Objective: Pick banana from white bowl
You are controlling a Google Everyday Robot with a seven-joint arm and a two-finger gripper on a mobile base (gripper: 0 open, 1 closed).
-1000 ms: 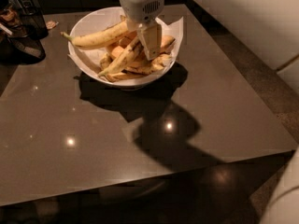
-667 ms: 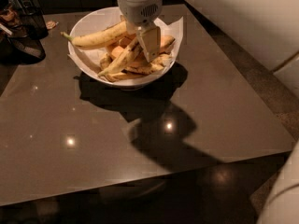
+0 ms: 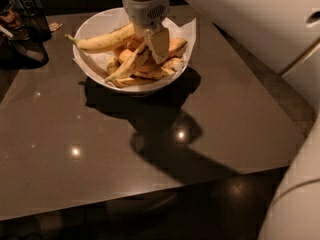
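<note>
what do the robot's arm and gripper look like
The gripper, above the white bowl, has a round pale grey wrist housing with a small dotted vent grille and a cream, blocky tip. The arm behind it is a broad, smooth white shell with thin dark seams. No cables or markings show.

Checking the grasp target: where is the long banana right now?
In the camera view, the long banana lies across the upper-left part of the white bowl, just left of the gripper, which hangs over the bowl's middle.
</note>
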